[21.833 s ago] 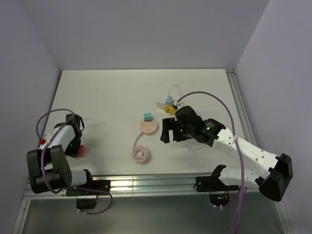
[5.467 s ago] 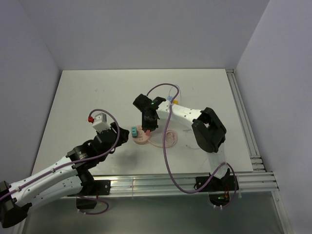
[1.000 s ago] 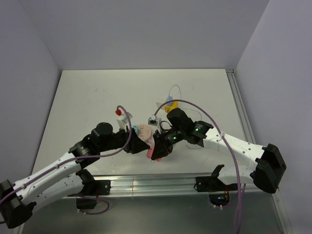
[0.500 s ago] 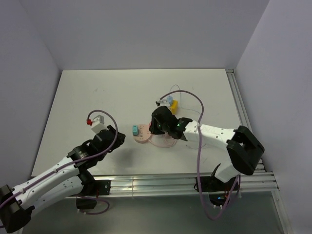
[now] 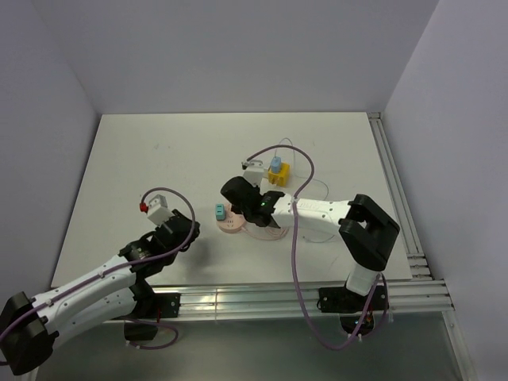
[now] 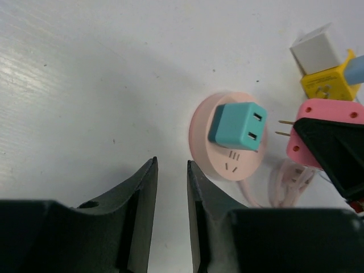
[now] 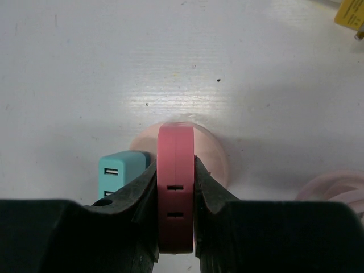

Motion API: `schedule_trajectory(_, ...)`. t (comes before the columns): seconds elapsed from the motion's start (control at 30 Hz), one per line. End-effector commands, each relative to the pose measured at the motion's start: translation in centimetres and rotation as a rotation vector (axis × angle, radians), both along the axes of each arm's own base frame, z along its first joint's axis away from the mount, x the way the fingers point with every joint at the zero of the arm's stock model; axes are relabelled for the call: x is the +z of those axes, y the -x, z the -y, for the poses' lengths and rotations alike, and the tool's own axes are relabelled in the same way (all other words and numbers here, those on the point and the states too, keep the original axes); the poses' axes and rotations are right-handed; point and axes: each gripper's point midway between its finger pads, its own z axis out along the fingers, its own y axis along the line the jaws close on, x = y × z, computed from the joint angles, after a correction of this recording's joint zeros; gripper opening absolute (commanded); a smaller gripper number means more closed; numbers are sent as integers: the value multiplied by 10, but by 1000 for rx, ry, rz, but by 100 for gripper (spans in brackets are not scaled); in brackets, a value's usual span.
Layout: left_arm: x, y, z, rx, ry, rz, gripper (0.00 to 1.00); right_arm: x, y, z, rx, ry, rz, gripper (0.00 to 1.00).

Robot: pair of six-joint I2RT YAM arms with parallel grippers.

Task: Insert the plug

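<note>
1. Left gripper, nearest the table's front edge. Fingers pointed down at the bare white table, only a narrow gap between them, nothing held. It stands near the socket disc, on its left, without touching it.

2. Socket disc, round, pink, flat on the table near the middle. A teal adapter sits plugged into its face, on the left side as the top camera sees it.

3. Pink plug, the task's item. It is clamped between the fingers of the right gripper, which press on both its flat sides. The left wrist camera shows the two prongs bare and pointing towards the disc, their tips just beside its rim and the adapter. Whether they touch cannot be told from these views.

4. Pink cable, coiled, lying just beside the disc under the right gripper.

5. Yellow block, farther back, with a blue piece on top and a white cube beside it.
</note>
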Motion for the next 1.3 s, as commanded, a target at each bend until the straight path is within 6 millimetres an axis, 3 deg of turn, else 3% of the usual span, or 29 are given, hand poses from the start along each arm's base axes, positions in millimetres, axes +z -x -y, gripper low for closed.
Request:
schedule_trajectory(0.0,8,-12,8,24,31,25,32,11,-5,4,-95,5,28,0)
schedule_trajectory(0.07,2,-12,11,18,21,4,27,4,-2,7,-102,22,9,0)
schedule_trajectory(0.33,1,-15,13,12,37,14,27,-2,7,14,-124,55,-37,0)
schedule_trajectory(1.27,-8,-17,21,-19,45,-7,27,-35,9,-1,-105,124,-106,0)
